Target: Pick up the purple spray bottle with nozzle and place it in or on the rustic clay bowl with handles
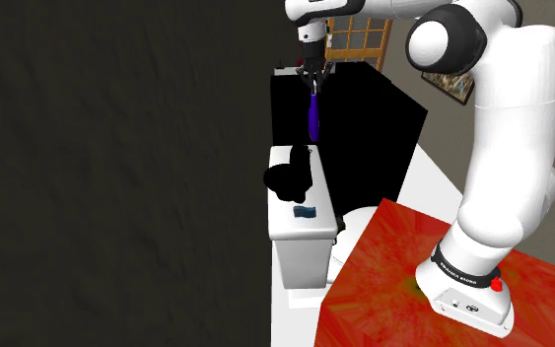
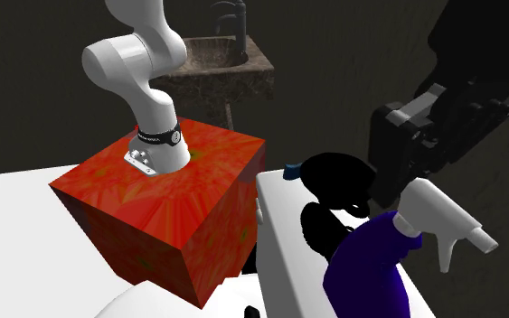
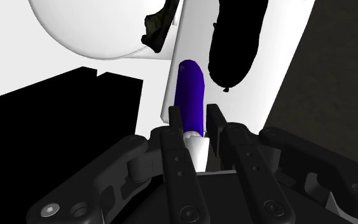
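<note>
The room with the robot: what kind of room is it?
Probably a bathroom: a boxy white toilet tank stands beside a round white toilet bowl, and a mottled brown sink with a dark tap is nearby.

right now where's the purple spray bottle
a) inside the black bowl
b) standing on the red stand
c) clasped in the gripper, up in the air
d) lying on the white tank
C: in the wrist view the gripper is shut on the purple spray bottle near its top, and in the shoulder view the bottle hangs past the far end of the white tank, not touching it.
</note>
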`<control>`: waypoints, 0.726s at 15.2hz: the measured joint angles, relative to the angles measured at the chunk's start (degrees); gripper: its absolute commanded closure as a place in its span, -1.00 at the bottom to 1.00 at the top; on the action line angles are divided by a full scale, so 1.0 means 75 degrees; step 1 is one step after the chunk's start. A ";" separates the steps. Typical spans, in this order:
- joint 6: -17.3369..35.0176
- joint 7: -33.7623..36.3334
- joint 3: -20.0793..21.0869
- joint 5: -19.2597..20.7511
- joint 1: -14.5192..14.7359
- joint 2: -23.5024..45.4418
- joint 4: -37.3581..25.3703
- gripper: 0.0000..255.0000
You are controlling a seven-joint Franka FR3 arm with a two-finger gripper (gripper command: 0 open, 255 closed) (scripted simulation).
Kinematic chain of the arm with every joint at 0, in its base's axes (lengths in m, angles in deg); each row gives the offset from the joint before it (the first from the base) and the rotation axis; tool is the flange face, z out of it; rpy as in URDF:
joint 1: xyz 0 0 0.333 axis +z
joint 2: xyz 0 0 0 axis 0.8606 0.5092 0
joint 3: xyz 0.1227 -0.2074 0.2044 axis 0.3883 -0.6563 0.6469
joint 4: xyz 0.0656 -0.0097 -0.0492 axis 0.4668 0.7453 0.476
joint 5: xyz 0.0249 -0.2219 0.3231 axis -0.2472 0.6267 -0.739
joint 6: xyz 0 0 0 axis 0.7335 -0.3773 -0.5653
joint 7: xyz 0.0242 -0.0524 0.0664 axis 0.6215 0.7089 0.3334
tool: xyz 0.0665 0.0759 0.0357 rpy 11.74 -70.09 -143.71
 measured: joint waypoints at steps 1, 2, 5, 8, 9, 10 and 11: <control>-0.0128 -0.0011 -0.0002 -0.0003 -0.0006 0.0023 -0.0151 1.00; -0.0244 -0.0025 -0.0004 -0.0008 -0.0015 0.0061 -0.0305 1.00; -0.0563 -0.0028 -0.0002 -0.0008 -0.0010 0.0067 -0.0628 1.00; -0.0944 -0.0052 -0.0004 -0.0025 -0.0030 0.0220 -0.1163 1.00; -0.1085 -0.0072 -0.0007 -0.0033 -0.0046 0.0283 -0.1369 1.00; -0.1218 -0.0088 -0.0011 -0.0039 -0.0060 0.0334 -0.1553 1.00; -0.1357 -0.0109 -0.0014 -0.0046 -0.0077 0.0405 -0.1765 1.00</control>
